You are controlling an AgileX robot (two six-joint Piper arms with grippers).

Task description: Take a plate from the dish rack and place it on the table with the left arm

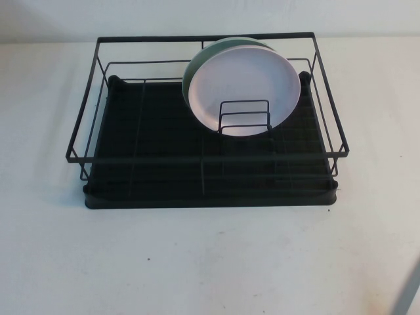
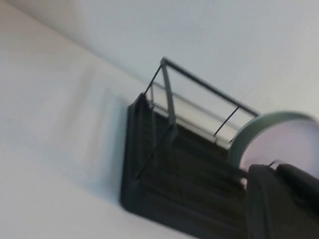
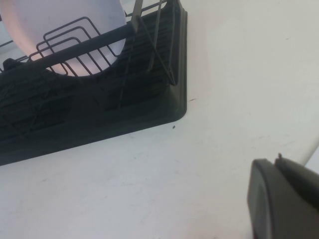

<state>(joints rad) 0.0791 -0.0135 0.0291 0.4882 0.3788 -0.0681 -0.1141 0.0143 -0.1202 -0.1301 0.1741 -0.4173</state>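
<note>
The pale pink plate (image 1: 246,82) stands on edge in the black wire dish rack (image 1: 197,159), at its back right, leaning on the small inner divider (image 1: 244,115). A teal-green plate (image 1: 216,47) stands right behind it. Neither gripper shows in the high view. In the left wrist view my left gripper (image 2: 275,168) is shut and empty, off the rack's (image 2: 169,174) left end, apart from the pink plate (image 2: 289,144). In the right wrist view my right gripper (image 3: 279,160) is shut and empty over the white table (image 3: 224,74), off the rack's (image 3: 99,114) right front corner.
The white table (image 1: 197,262) stretches in front of the rack and on both sides. The rack's tall wire rim runs round all sides. A pale grey strip (image 1: 410,289) shows at the high view's bottom right corner.
</note>
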